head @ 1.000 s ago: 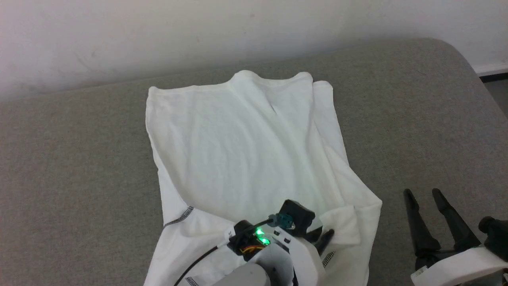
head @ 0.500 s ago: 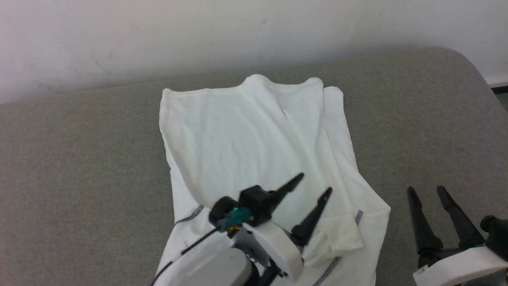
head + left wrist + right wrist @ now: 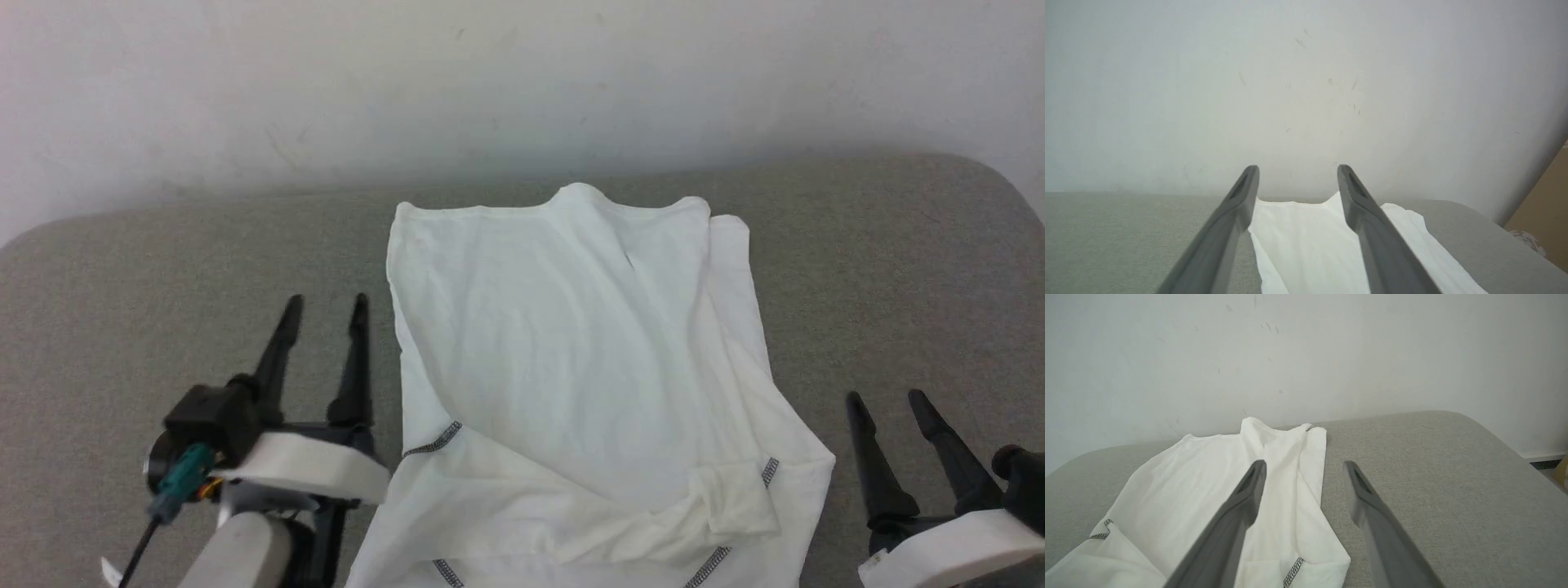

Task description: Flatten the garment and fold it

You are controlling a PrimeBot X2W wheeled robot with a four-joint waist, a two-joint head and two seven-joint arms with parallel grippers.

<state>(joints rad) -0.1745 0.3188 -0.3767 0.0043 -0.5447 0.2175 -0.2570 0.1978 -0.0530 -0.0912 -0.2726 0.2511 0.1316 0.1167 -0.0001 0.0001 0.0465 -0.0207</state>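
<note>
Head view: the garment point(image 3: 588, 367) lies on the grey bench point(image 3: 163, 269), its sides turned in and a sleeve bunched at the lower right. The left hand point(image 3: 326, 300) sits just beside its left edge, the right hand point(image 3: 886, 397) near its right corner, both spread wide and empty.

Left wrist view: white cloth runs between the fingers toward the wall point(image 3: 1290, 81).

Right wrist view: the cloth lies to the left, grey stitching nearest.

It looks thin, light and limp, likely to crease. Pinching it at the far hem corners seems best.
</note>
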